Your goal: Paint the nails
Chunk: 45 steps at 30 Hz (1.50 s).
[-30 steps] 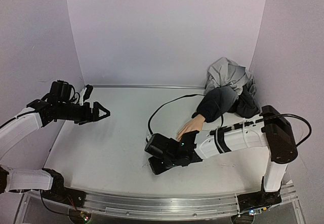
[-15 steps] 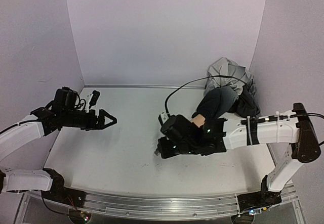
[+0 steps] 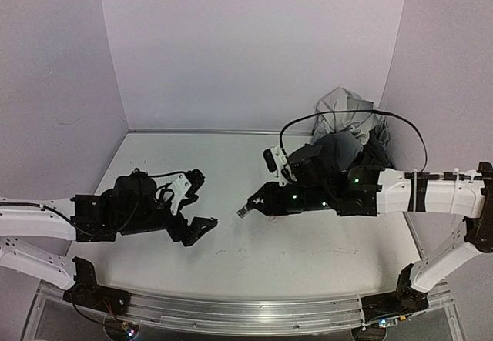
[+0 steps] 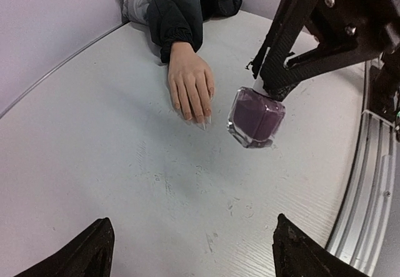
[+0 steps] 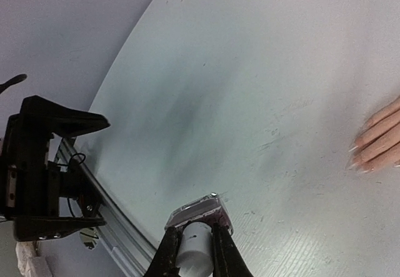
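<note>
**A:** What did the right fingers (image 3: 258, 202) have?

**B:** They were clamped on the white cap (image 5: 192, 251) of a square purple bottle (image 4: 255, 117). It hung tilted, apparently off the desk (image 3: 231, 164), near its centre.

**A:** And the left fingers (image 3: 202, 227)?

**B:** Spread wide and holding nothing, at about 8 o'clock from the bottle. A strip of bare desk lay between them.

**A:** Where were the nails (image 4: 201, 122)?

**B:** On the mannequin hand (image 4: 190, 80), which lay palm down. They were pale and pointed toward 6 o'clock in the left wrist view. There the bottle sat just beside them at 3 o'clock, not touching. From above, the right arm (image 3: 385, 191) hid the hand.

**A:** Room to move?

**B:** Bare desk ran from 9 to 12 o'clock, up to the walls (image 3: 254, 48). The front rail (image 3: 231, 310) lay near the left fingers at 6 o'clock. The dark sleeve (image 4: 178, 20) and a grey clothes heap (image 3: 347, 110) crowded the 1 o'clock corner.

**A:** What had changed in half a second?

**B:** The left fingers had come in from the 9 o'clock wall toward the centre front. The right fingers had carried the bottle toward 12 o'clock.
</note>
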Available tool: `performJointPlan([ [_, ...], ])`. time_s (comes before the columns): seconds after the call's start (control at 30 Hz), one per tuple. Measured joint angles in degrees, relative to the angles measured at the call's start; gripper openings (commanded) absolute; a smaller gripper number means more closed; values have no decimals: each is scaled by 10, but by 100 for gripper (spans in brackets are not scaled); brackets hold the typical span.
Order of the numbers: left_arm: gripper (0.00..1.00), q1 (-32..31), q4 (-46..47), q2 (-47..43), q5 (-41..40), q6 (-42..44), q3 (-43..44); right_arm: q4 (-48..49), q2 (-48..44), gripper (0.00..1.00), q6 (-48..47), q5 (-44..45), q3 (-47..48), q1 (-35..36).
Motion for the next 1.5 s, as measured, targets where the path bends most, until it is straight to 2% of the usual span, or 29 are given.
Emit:
performJointPlan([
  [0.1,81,-38,32,42,-44,47,0,8,0,0,4,-34,2,4],
  [0.27,79,-83,61,106,-83,102,7,24,5,0,9,-60,8,11],
  [0.57,69,-91,97,147,-118,116,29,31,26,0,9,-75,17,18],
  [0.7,58,-91,108,147,-124,116,36,32,32,0,9,-77,19,20],
  [1.37,18,-93,116,155,-108,118,36,36,44,0,9,-78,31,24],
  [1.5,1,-90,109,147,-86,119,36,35,44,0,-1,-85,32,24],
])
